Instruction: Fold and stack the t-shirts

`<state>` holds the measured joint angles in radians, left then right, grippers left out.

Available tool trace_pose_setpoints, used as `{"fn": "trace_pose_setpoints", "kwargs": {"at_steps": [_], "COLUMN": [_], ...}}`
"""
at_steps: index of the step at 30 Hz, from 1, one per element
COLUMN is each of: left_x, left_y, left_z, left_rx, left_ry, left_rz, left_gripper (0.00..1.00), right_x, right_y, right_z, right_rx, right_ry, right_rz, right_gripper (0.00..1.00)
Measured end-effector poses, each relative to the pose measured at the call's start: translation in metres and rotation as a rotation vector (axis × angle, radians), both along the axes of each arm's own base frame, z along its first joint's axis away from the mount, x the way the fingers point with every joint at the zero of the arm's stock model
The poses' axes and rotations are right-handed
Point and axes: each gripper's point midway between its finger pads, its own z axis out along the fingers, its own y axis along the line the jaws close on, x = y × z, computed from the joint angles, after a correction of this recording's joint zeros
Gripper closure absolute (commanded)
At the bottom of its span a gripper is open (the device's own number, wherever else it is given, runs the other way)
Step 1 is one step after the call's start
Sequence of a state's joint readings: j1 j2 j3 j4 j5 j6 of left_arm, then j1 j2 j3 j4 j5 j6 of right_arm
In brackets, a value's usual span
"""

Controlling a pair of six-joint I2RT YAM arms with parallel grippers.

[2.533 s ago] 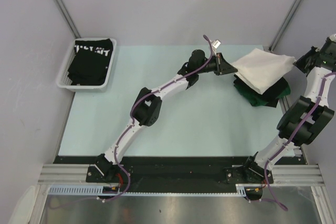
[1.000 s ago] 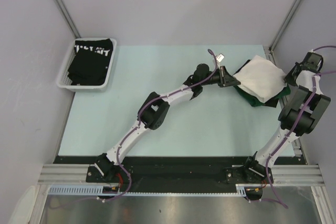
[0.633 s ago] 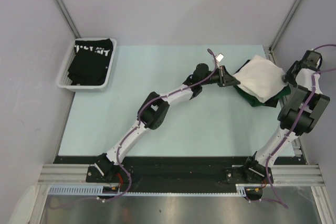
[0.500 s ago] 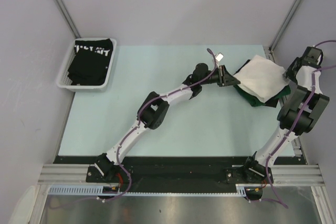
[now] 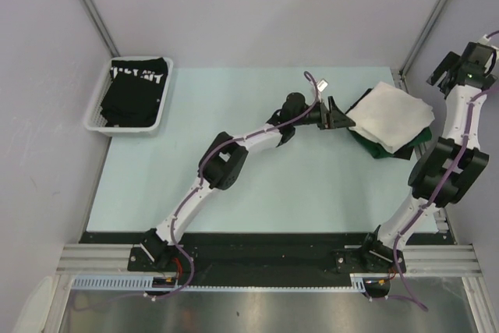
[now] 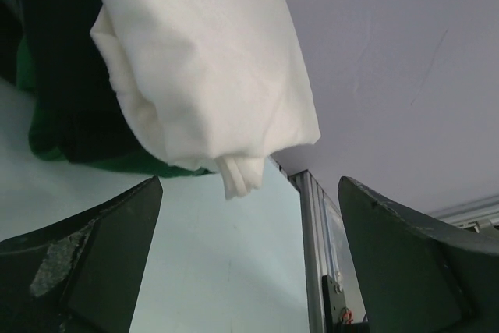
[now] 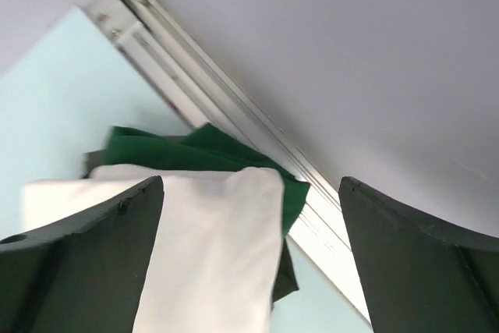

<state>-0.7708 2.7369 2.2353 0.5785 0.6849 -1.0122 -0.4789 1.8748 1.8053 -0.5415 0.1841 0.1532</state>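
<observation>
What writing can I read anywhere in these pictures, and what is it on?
White lettering on the black t-shirt in the basket: too small and folded over to read.
White t-shirt at the right: no print showing in any view.
Nothing else here carries readable text.

White-linked arms (image 5: 189,199), black joints (image 5: 224,163), purple cables (image 5: 200,169) (left pincer (image 6: 248,259): dark fingers (image 6: 58,267), one scuffed).

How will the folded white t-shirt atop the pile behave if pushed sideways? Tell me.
Probably floppy: the white t-shirt has a corner drooping past the pile's edge. A sideways push would likely bunch or slide its folds, since it only rests loose on the dark t-shirts.
</observation>
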Motion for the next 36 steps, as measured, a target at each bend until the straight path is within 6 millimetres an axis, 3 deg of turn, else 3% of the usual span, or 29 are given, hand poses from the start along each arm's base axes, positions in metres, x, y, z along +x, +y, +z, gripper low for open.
{"fn": "trace_pose_setpoints", "kwargs": {"at_steps": [2, 5, 10, 13, 16, 19, 23, 25, 31, 34, 36], "left_x": [-0.001, 0.002, 0.024, 0.037, 0.049, 0.046, 0.014, -0.002, -0.036, -0.043, -0.044], "left_y": [0.006, 0.024, 0.072, 0.104, 0.143, 0.180, 0.236, 0.265, 0.344, 0.371, 0.386], "left_z": [-0.002, -0.001, 0.020, 0.040, 0.058, 0.070, 0.084, 0.092, 0.132, 0.145, 0.142], "left_rx": [0.021, 0.058, 0.116, 0.163, 0.264, 0.407, 0.581, 0.643, 0.743, 0.761, 0.789], "left_ry": [0.007, 0.014, -0.020, -0.063, -0.126, -0.187, -0.253, -0.291, -0.431, -0.460, -0.448], "left_rz": [0.005, 0.020, 0.087, 0.141, 0.232, 0.341, 0.443, 0.497, 0.723, 0.836, 0.899], "left_gripper": [0.01, 0.01, 0.01, 0.00, 0.01, 0.00, 0.01, 0.00, 0.00, 0.00, 0.01], "right_x": [0.005, 0.018, 0.025, 0.017, 0.012, 0.007, -0.011, -0.023, -0.053, -0.061, -0.063], "right_y": [0.012, 0.047, 0.149, 0.193, 0.228, 0.260, 0.329, 0.362, 0.436, 0.456, 0.463], "right_z": [0.024, 0.068, 0.128, 0.141, 0.134, 0.106, 0.052, 0.035, 0.028, 0.028, 0.028], "right_rx": [-0.018, -0.057, -0.050, 0.005, 0.063, 0.102, 0.130, 0.122, 0.066, 0.039, 0.028], "right_ry": [-0.034, -0.112, -0.249, -0.299, -0.271, -0.190, -0.038, 0.012, 0.037, 0.037, 0.037], "right_rz": [0.025, 0.105, 0.323, 0.439, 0.542, 0.607, 0.735, 0.804, 0.969, 1.002, 1.013], "right_gripper": [0.00, 0.00, 0.00, 0.00, 0.00, 0.00, 0.00, 0.00, 0.00, 0.00, 0.01]}}
